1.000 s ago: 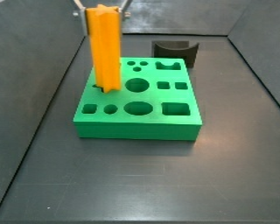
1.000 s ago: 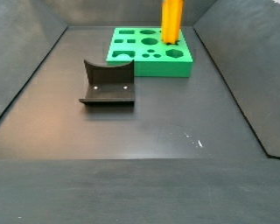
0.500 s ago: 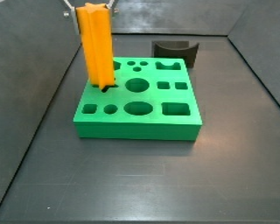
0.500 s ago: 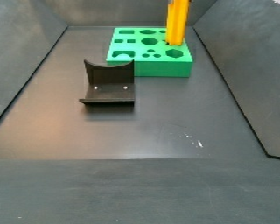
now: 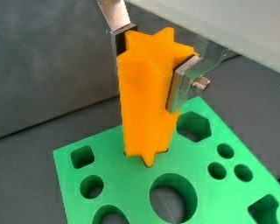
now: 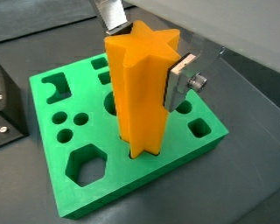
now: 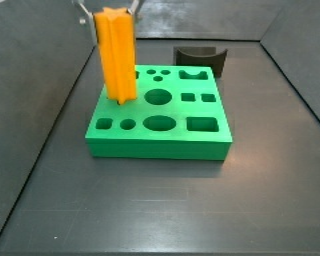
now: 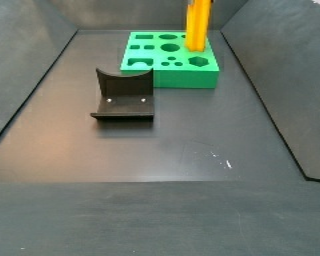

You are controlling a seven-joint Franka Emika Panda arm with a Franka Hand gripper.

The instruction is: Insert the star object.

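The star object [image 7: 116, 55] is a long orange bar with a star profile, held upright. My gripper [image 6: 145, 51] is shut on its upper end, one silver finger [image 6: 178, 83] on each side; it also shows in a wrist view [image 5: 150, 52]. The bar's lower end rests at a hole near one edge of the green block [image 7: 149, 146]; how deep it sits I cannot tell. In a side view the bar [image 8: 199, 25] rises out of the picture above the block [image 8: 190, 76], and the gripper is out of view there. The block [image 6: 119, 188] shows several shaped holes.
A dark grey curved piece [image 8: 123, 95] stands on the dark floor away from the block; it also shows behind the block in a side view [image 7: 199, 58]. Sloping dark walls [image 7: 36, 150] enclose the floor on the sides.
The bar leaned a little to one side half a second ago and is now back where it was a second ago. Its lower end stays at the same hole.
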